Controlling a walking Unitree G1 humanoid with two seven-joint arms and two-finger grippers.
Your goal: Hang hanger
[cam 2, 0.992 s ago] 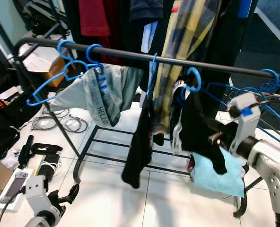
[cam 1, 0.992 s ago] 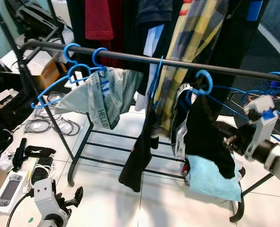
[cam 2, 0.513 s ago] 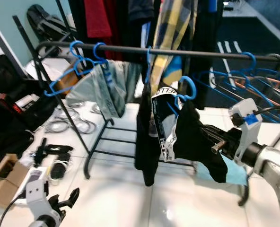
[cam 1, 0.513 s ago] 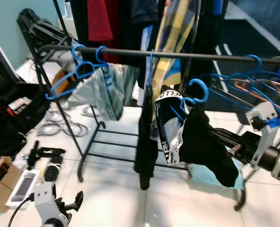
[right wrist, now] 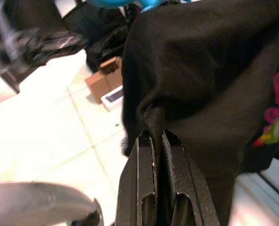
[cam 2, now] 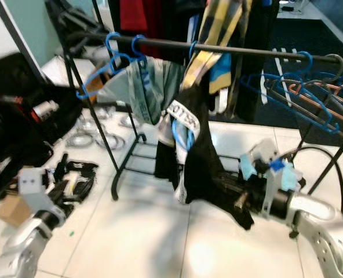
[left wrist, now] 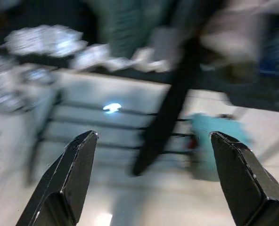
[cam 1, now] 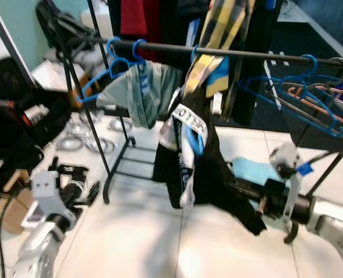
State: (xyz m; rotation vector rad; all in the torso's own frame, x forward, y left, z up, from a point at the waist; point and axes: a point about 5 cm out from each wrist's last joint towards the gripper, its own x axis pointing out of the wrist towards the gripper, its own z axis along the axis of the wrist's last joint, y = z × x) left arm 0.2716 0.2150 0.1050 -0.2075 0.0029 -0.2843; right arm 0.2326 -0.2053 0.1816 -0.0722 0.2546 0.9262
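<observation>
The right pincer (right wrist: pixel 157 141) grips the black garment (cam 1: pixel 218 174) on its blue hanger (cam 1: pixel 190 139), now lower, off the rail (cam 1: pixel 229 53). The left pincer (left wrist: pixel 153 179) gapes wide, holding nothing.

White glossy tiled floor (cam 1: pixel 142 231) carries black metal clothes rack (cam 1: pixel 110 168); coiled grey cables (cam 1: pixel 81 139), black bags (cam 1: pixel 15 133), small brown cardboard box (cam 1: pixel 9 202) and black gadgets (cam 1: pixel 73 174) lie left; light blue cloth (cam 1: pixel 255 169) by rack's right foot.

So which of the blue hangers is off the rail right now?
The blue hanger carrying the black garment, pinched in the right hand. The other hangers hook over the rail.
</observation>
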